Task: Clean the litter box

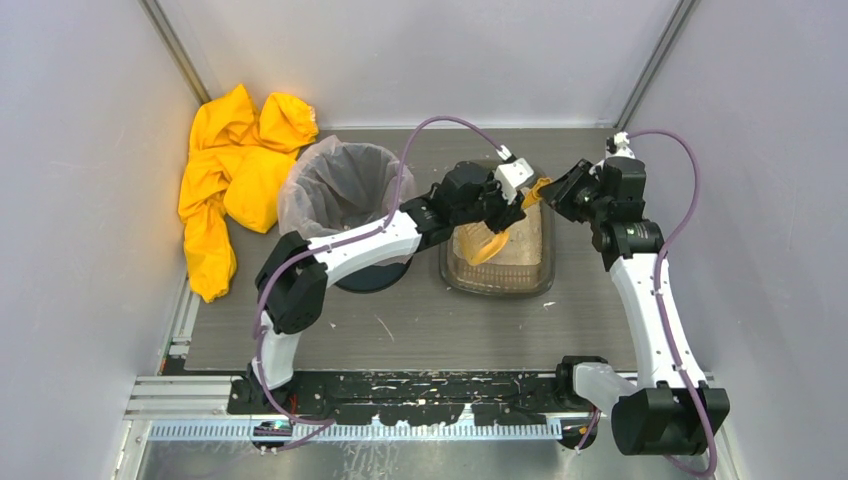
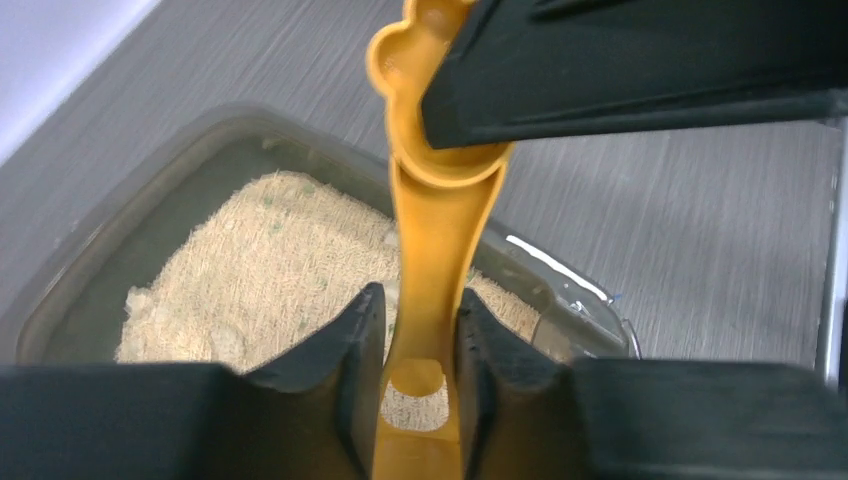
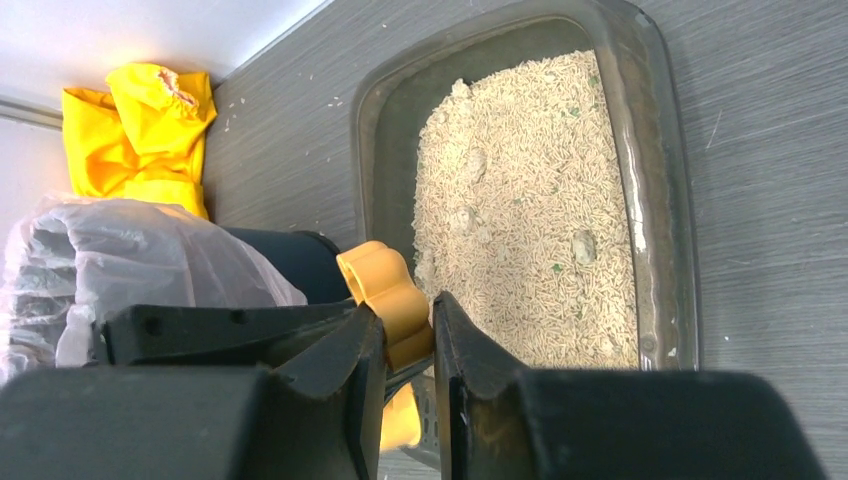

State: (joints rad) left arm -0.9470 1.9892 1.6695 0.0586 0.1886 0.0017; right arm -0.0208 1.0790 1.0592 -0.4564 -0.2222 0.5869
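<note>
Black fingers (image 2: 340,362) of my left tool (image 2: 418,335) fill the bottom of its wrist view. They are closed against both sides of the orange scoop (image 2: 435,230) handle, partway along it. On the right wrist camera, my right tool (image 3: 405,335) is clamped the same way on the lobed end of that handle, its jaws only as far apart as the plastic is thick. Both tools grip the one scoop. From above I see its head over the left part of the litter box (image 1: 545,282); I cannot tell whether it touches the litter (image 3: 520,200).

The litter box sits flat on the worktop (image 1: 420,330), right of centre, between the two arms. Beige litter covers most of its floor, leaving a bare strip along one side. A few pale clumps (image 3: 585,245) and green flecks show in it. Just beside the box on its left stands a round bin (image 1: 296,195) lined with a clear bag. Beyond that, a crumpled yellow cloth (image 1: 235,170) lies against the far left wall.
</note>
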